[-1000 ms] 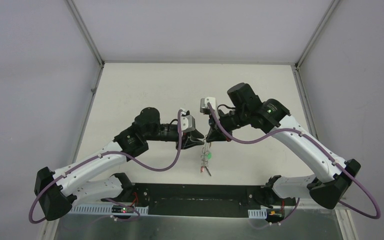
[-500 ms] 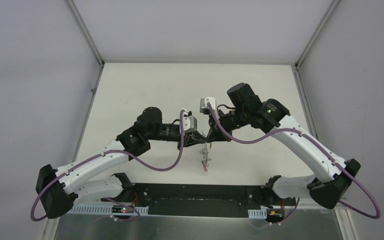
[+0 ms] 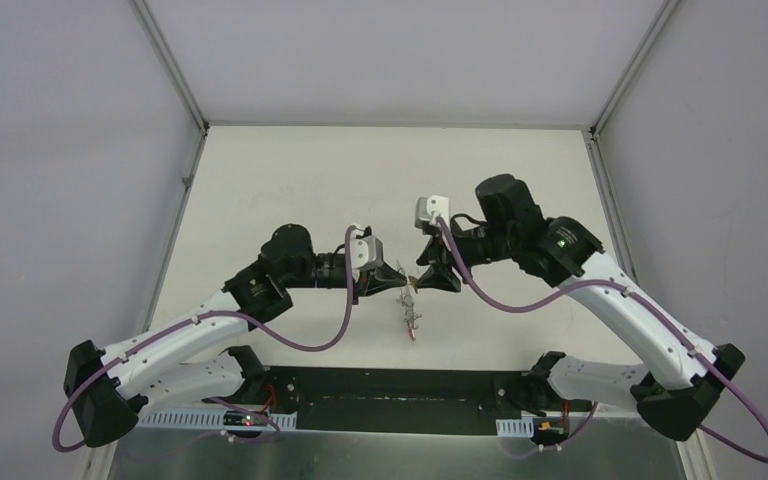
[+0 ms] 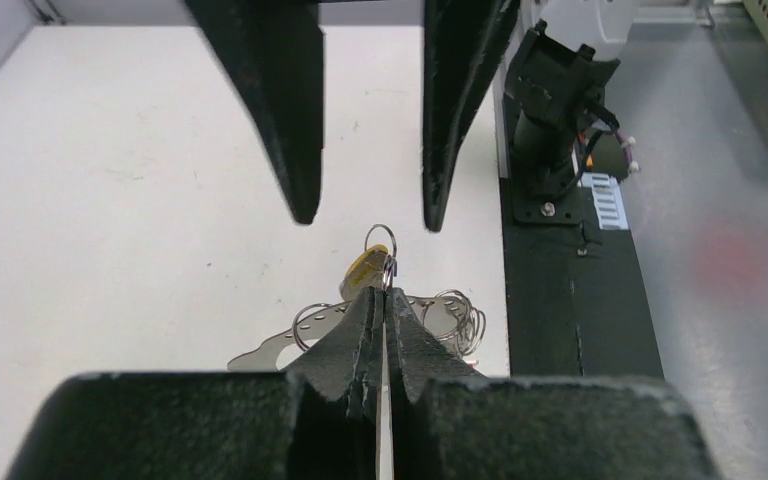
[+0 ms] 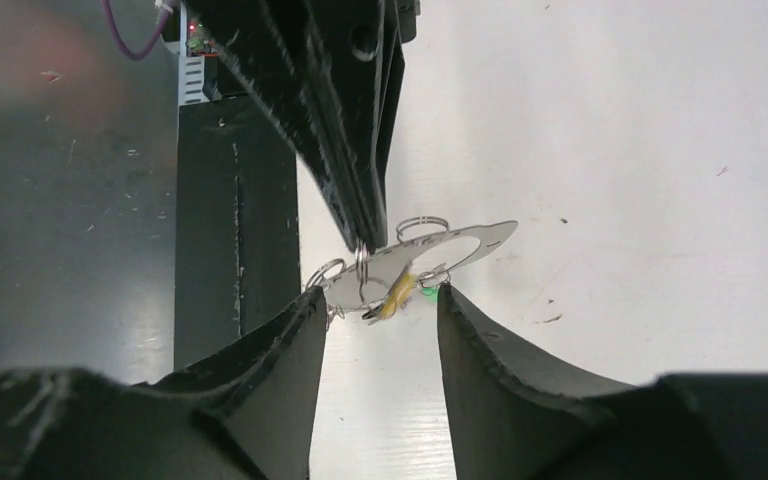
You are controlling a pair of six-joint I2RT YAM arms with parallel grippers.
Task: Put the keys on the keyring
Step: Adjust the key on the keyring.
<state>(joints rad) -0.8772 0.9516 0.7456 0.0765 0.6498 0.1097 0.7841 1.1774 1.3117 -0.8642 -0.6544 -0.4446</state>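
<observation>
The left gripper (image 4: pixel 381 300) is pinched shut on the keyring (image 5: pixel 465 240), which hangs with its keys (image 3: pixel 412 320) over the table (image 3: pixel 290 180), just in front of the parted fingers of the right gripper (image 5: pixel 372 310). The keys bunch into a tangle, but a yellow tag (image 5: pixel 398 295) and a green tag (image 5: pixel 427 293) can be told apart. The table is white, with plain grey walls (image 3: pixel 70 150) around it.

No text, number or brand is legible on the keys (image 3: pixel 412 320) or anywhere else
</observation>
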